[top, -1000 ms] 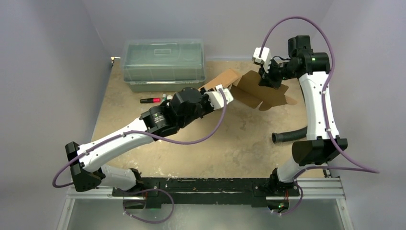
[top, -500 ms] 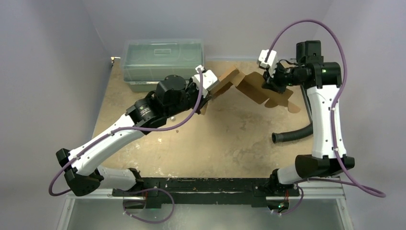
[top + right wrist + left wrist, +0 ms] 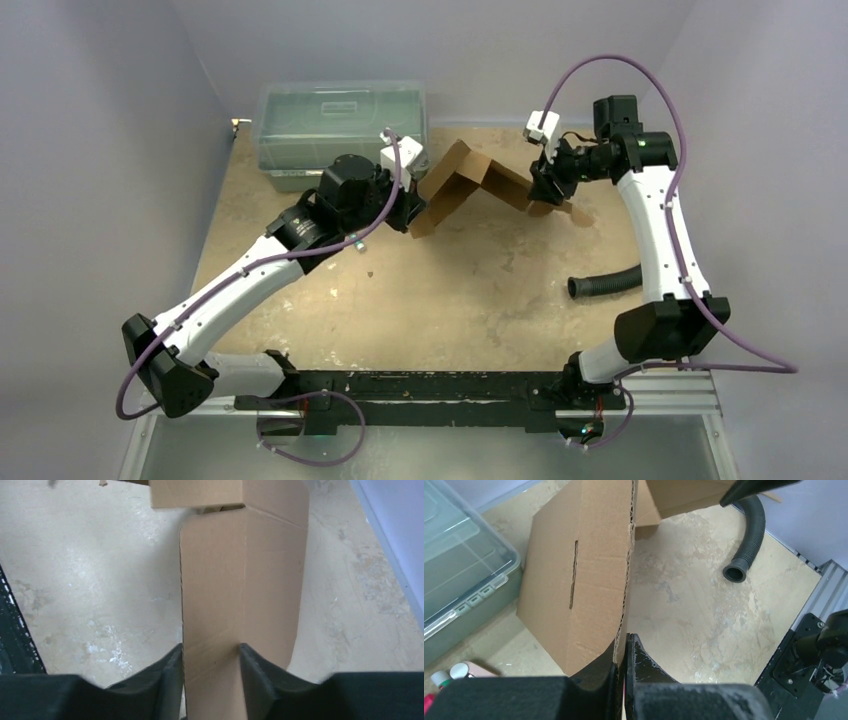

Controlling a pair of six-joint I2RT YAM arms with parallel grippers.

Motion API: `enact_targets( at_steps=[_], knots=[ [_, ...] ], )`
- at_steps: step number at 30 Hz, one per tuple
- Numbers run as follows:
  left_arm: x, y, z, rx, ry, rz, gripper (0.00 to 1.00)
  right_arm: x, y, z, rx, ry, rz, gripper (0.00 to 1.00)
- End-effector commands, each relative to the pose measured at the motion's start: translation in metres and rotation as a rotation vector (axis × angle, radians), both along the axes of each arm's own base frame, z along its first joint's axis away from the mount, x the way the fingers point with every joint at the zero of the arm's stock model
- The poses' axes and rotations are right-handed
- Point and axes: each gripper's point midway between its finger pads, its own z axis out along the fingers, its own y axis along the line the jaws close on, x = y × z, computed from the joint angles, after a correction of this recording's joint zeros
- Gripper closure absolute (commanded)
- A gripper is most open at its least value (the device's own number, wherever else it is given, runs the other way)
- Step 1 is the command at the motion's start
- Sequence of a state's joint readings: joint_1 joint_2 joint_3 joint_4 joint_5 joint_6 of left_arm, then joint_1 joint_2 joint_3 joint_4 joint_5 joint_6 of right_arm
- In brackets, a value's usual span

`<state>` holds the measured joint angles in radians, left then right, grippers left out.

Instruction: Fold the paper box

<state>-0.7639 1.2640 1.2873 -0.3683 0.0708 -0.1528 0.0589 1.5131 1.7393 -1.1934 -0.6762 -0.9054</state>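
**Folding partly done: sheet tented between the tools**

The plain brown corrugated cardboard paper box is a partly folded sheet, raised in a ridge between both tools. Some walls and flaps are already folded up (some of the folding is left, I judge). The left tool is clenched on the sheet's edge. The right tool stands parted, and a panel runs out ahead between its fingers, seemingly loose.

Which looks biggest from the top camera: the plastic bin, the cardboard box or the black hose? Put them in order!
1. clear plastic bin, the biggest.
2. paper box, folded up like a tent. It is lifted nearer the camera, so it may look a bit bigger than it is.
3. black hose, clearly the smallest.
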Motion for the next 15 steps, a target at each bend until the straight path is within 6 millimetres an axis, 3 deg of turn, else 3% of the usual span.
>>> enact_targets(
  at_steps=[1,5,8,11,12,15],
  knots=[
    [0.013,0.02,-0.001,-0.075,0.066,0.066,1.0,0.01,0.005,0.016,0.047,-0.072,-0.028,0.45],
    [0.019,0.028,-0.001,-0.099,0.089,0.069,1.0,0.016,0.002,0.032,0.066,-0.139,-0.064,0.27],
    [0.022,0.032,-0.003,-0.106,0.104,0.073,1.0,0.015,-0.003,0.041,0.101,-0.165,-0.067,0.2],
    [0.025,0.037,-0.005,-0.119,0.122,0.078,1.0,0.005,-0.009,0.056,0.181,-0.189,-0.029,0.15],
    [0.026,0.038,-0.006,-0.122,0.129,0.079,1.0,-0.002,-0.01,0.06,0.209,-0.197,-0.002,0.18],
    [0.029,0.04,-0.007,-0.146,0.15,0.08,1.0,-0.017,-0.014,0.064,0.251,-0.231,0.047,0.09]
  ],
)
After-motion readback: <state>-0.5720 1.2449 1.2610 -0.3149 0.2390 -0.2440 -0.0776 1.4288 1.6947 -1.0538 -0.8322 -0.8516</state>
